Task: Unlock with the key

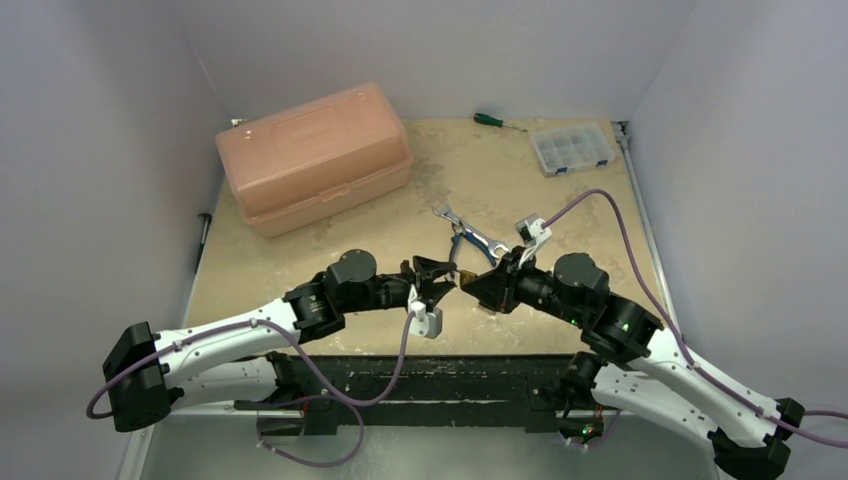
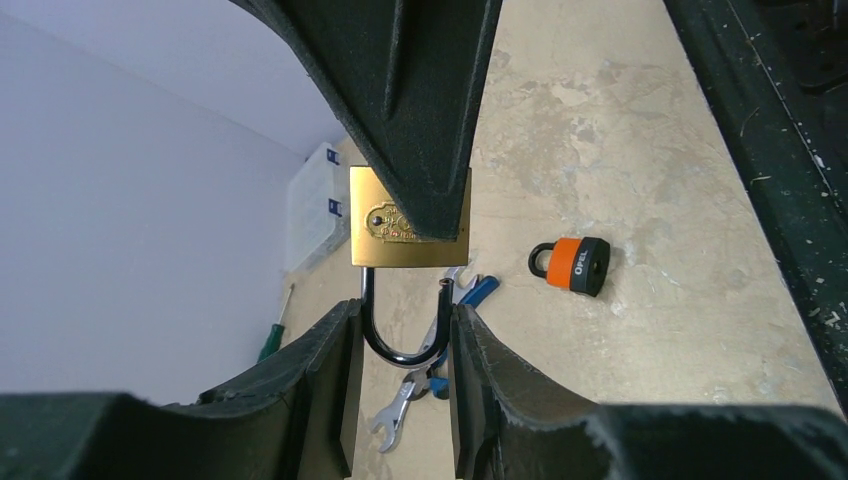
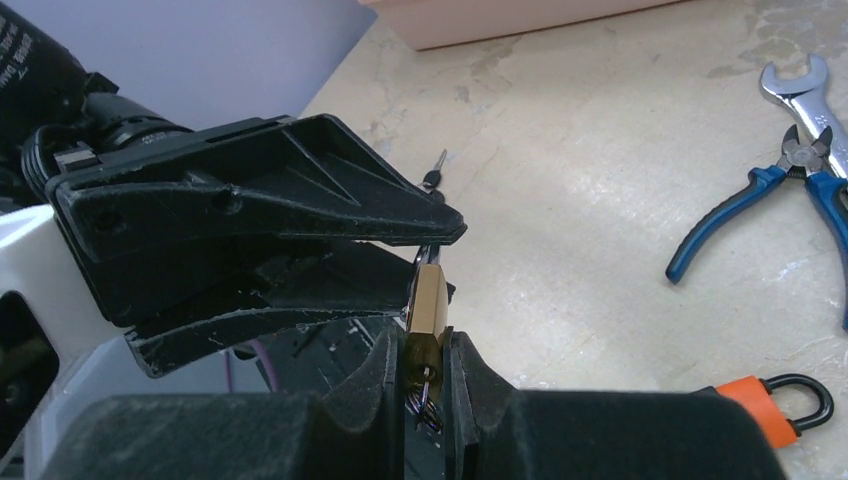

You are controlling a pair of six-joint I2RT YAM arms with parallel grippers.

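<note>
A brass padlock (image 2: 385,225) hangs between my two grippers above the table's near middle (image 1: 458,278). My right gripper (image 3: 425,350) is shut on its brass body (image 3: 428,300); a key with a ring (image 3: 425,400) sits in the keyhole between those fingers. My left gripper (image 2: 403,315) is shut on the steel shackle (image 2: 400,355), one finger against each leg. The shackle's right end stands free of the body, so the lock is open. In the top view the left gripper (image 1: 440,278) and right gripper (image 1: 475,283) meet tip to tip.
An orange and black padlock (image 2: 575,263) lies on the table below the right arm. A loose key (image 3: 437,170) lies near. Blue pliers (image 3: 740,210) and a wrench (image 3: 800,85) lie behind. A pink toolbox (image 1: 315,155), a parts box (image 1: 572,148) and a screwdriver (image 1: 495,121) stand at the back.
</note>
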